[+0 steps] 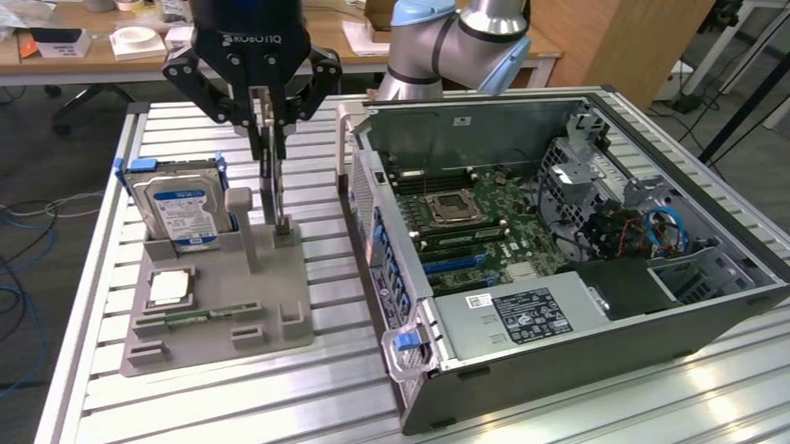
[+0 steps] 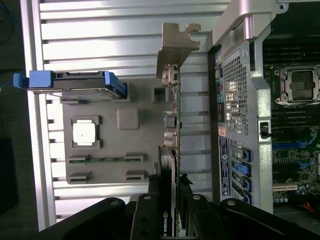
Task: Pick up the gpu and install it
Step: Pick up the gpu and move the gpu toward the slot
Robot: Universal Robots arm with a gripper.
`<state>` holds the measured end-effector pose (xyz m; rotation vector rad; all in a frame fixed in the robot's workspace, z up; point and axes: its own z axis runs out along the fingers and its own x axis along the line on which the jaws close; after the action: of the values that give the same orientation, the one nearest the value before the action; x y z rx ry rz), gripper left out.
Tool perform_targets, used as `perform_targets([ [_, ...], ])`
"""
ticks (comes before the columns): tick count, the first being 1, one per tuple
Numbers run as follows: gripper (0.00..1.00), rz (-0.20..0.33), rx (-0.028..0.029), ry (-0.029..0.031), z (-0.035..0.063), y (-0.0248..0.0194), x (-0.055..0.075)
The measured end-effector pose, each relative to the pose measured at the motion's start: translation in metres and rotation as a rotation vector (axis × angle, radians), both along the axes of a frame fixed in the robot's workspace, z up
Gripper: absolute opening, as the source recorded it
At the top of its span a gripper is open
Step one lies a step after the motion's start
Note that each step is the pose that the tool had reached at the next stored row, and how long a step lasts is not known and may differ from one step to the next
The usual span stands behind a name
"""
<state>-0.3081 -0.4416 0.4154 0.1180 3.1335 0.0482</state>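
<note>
The gripper (image 1: 265,146) is closed to a slim gap, pinching the gpu (image 1: 277,199) by its top edge. The gpu stands upright, edge-on, at its slot in the grey holder (image 1: 235,319), beside 1 drive (image 1: 183,208). Its lower end seems barely clear, if at all. A good lift goes straight up, without twisting in the slot.

Bright overhead light glares off the table slats (image 1: 691,393), the computer case (image 1: 494,125) interior shadowed.

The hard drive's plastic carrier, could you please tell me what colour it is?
The carrier is blue, clearest in the exterior view, around the hard drive.
</note>
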Motion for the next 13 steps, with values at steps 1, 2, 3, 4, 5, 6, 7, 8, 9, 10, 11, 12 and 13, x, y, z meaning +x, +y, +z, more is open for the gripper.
perform_targets([
  [1,0.26,0.0,0.0,0.0,0.0002,0.0,0.0],
  [2,0.26,0.0,0.0,0.0,0.0005,0.0,0.0],
  [3,0.26,0.0,0.0001,-0.0001,0.0006,0.0,0.0],
  [4,0.26,0.0,-0.0001,0.0,0.001,0.0,0.0],
  [5,0.26,0.0,-0.0001,0.0,0.0013,0.0,0.0],
  [6,0.26,0.0,0.0,0.0,0.0016,0.0,0.0],
  [7,0.26,0.0,0.0,0.0,0.0019,0.0,0.0],
  [8,0.26,0.0,0.0,0.0,0.0022,0.0,0.0],
  [9,0.26,0.0,0.0,-0.0001,0.0025,0.0,0.0],
  [10,0.26,0.0,0.0,0.0,0.0028,0.0,0.0],
  [11,0.26,0.0,0.0,0.0,0.0031,0.0,0.0],
  [12,0.26,0.0,0.0,0.0,0.0034,0.0,0.0],
  [13,0.26,0.0,0.0,0.0,0.0036,0.0,0.0],
])
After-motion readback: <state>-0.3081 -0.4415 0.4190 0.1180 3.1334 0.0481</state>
